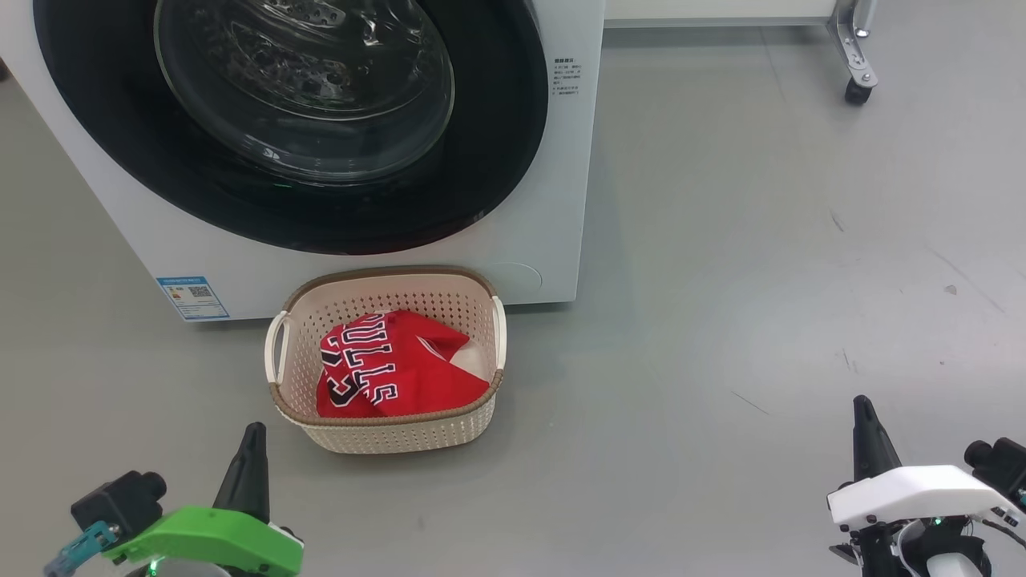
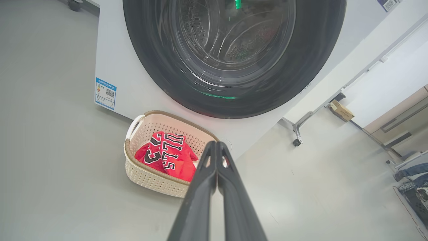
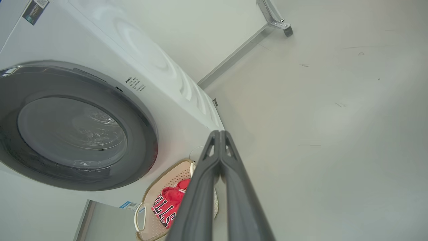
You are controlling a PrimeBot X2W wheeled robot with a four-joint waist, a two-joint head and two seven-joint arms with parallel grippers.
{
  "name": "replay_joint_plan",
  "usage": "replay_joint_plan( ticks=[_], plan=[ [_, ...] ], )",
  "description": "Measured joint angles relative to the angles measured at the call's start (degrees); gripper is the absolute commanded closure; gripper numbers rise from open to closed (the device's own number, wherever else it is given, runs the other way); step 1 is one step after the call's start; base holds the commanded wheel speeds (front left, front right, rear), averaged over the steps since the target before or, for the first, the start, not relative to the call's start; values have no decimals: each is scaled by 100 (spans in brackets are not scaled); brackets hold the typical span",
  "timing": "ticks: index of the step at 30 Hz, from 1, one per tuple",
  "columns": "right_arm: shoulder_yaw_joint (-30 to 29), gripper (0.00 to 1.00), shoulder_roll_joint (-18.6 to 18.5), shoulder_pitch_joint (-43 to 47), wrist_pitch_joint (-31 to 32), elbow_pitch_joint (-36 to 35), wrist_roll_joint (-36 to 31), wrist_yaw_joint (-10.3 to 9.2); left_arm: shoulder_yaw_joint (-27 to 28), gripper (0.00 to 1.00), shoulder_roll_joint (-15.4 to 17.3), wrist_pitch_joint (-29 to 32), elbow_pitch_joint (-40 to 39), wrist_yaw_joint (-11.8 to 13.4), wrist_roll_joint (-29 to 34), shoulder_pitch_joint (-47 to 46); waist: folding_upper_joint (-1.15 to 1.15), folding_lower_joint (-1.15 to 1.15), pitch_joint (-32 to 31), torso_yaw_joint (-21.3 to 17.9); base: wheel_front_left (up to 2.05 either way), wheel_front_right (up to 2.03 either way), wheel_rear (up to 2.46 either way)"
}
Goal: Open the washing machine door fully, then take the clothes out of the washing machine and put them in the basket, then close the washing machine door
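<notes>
The white washing machine [image 1: 561, 184] stands ahead with its round black-rimmed washing machine door [image 1: 321, 120] flat against the front. On the floor before it sits the cream basket [image 1: 385, 437], holding the red clothes [image 1: 393, 365] with black-white lettering. My left gripper [image 1: 252, 433] hangs low at the lower left, shut and empty, short of the basket. Far to the right, my right gripper [image 1: 862, 405] is shut and empty too. The left wrist view shows the basket [image 2: 147, 177], the clothes [image 2: 167, 157] and the door [image 2: 234, 50]. In the right wrist view appear the door [image 3: 73, 127] and basket [image 3: 164, 174].
A blue label [image 1: 192, 298] sits low on the machine's front. A wheeled metal frame leg [image 1: 856, 56] stands at the back right. Open grey floor [image 1: 761, 280] spreads right of the machine. A small cardboard box [image 2: 341, 110] lies by the wall.
</notes>
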Motion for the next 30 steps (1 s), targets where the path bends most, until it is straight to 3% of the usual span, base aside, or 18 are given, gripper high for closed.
replay_joint_plan(
  ticks=[30],
  plan=[
    [-480,100,58,-258,532,264,2065,293,549,100,-33,379,325,-364,-2228,-140,0,0,-87,-44,0,0,0]
  ],
)
